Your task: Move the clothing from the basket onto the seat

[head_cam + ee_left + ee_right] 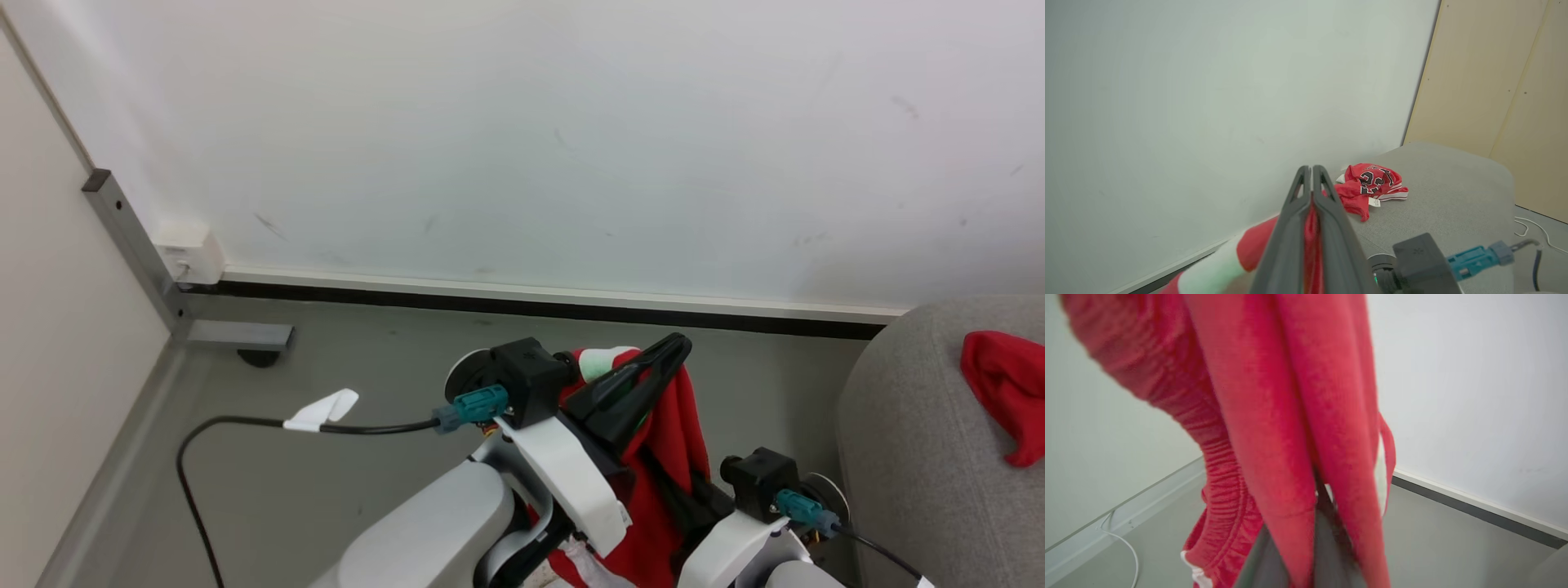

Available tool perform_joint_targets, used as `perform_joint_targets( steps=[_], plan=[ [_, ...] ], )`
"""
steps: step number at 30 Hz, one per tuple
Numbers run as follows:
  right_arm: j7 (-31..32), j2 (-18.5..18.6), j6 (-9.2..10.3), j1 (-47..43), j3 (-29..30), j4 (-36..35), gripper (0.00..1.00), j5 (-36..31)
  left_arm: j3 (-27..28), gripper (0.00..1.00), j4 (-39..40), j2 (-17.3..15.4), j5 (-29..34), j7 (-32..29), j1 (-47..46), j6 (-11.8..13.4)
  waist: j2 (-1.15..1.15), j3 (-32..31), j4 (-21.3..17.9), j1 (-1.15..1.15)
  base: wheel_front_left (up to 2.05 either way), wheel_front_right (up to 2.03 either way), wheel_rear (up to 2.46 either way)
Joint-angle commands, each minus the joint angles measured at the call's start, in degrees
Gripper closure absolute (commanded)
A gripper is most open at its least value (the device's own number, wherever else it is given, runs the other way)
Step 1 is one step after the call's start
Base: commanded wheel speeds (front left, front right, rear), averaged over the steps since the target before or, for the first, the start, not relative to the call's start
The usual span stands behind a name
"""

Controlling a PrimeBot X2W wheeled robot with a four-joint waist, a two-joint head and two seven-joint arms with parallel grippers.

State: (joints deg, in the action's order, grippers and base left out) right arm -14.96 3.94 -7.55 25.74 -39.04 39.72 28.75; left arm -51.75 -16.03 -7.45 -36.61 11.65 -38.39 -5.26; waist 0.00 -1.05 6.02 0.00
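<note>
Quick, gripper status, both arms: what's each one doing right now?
Left gripper: closed, fingers pinching the red garment.
Right gripper: nearly closed; the red garment drapes over its fingers.

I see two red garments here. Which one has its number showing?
The crumpled garment lying on the grey seat: its black-and-white numerals face up. The other garment hangs pinched in the left gripper, with no number visible.

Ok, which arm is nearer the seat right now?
Right. The right arm has its wrist just beside the rounded edge of the seat; the left gripper, jaws shut on the hanging red garment, is farther off, toward the robot's left.
</note>
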Motion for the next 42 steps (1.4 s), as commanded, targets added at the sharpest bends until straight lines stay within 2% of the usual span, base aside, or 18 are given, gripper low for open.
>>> perform_joint_targets(
  steps=[1, 17, 26, 33, 34, 35, 37, 38, 42],
  plan=[
    [-0.2, 0.2, 0.13, 0.6, 0.5, -0.4, 1.00, 0.7, 0.2, 1.00, 0.2, 0.0, -0.1, -0.1, 0.5, 0.1, 0.00, -0.1, 0.5, 0.00, 0.00, 0.00, 0.00],
    [-0.2, -0.6, 0.13, -2.1, 2.8, -2.8, 1.00, 0.4, 0.8, 1.00, -0.8, -1.0, -0.8, 0.6, -0.1, 0.8, 0.00, -0.2, 0.3, 0.00, 0.00, 0.00, 0.00],
    [-0.2, -0.5, 0.13, -3.1, 4.5, -4.4, 1.00, -0.3, 0.7, 1.00, -0.7, -1.5, -1.0, 0.9, 0.5, 1.2, 0.00, 0.1, -1.2, 0.00, 0.00, 0.00, 0.00],
    [-0.2, 0.0, 0.13, -4.8, 8.2, -8.0, 1.00, -0.9, 0.3, 1.00, -0.1, -1.4, -1.2, 1.3, 1.5, 1.5, 0.00, 0.5, -3.1, 0.00, 0.00, 0.00, 0.00],
    [-0.2, 0.1, 0.13, -5.1, 9.0, -8.4, 1.00, -1.0, 0.3, 0.79, 0.0, -1.4, -1.2, 1.4, 1.7, 1.5, 0.00, 0.6, -3.5, 0.00, 0.00, 0.00, 0.00],
    [-0.2, 0.1, 0.13, -5.1, 9.0, -8.4, 1.00, -1.0, 0.3, 0.79, 0.0, -1.4, -1.2, 1.4, 1.7, 1.5, 0.00, 0.6, -3.5, 0.00, 0.00, 0.00, 0.00],
    [-0.2, 0.5, 0.13, -5.4, 10.8, -9.6, 1.00, -1.2, 0.2, 0.48, 0.3, -1.6, -1.3, 1.7, 2.1, 1.4, 0.00, 0.7, -4.4, 0.00, 0.00, 0.00, 0.00],
    [-0.2, 0.7, 0.13, -5.5, 11.7, -10.1, 1.00, -1.5, 0.1, 0.00, 0.3, -1.8, -1.2, 1.6, 2.3, 1.5, 0.00, 0.8, -5.0, 0.00, 0.00, 0.00, 0.00],
    [-0.1, 1.1, 0.13, -6.1, 16.1, -12.6, 1.00, -2.4, -0.5, 0.00, 0.7, -2.3, -1.1, 1.8, 3.4, 1.5, 0.00, 1.4, -7.7, 0.00, 0.00, 0.00, 0.00]
  ],
)
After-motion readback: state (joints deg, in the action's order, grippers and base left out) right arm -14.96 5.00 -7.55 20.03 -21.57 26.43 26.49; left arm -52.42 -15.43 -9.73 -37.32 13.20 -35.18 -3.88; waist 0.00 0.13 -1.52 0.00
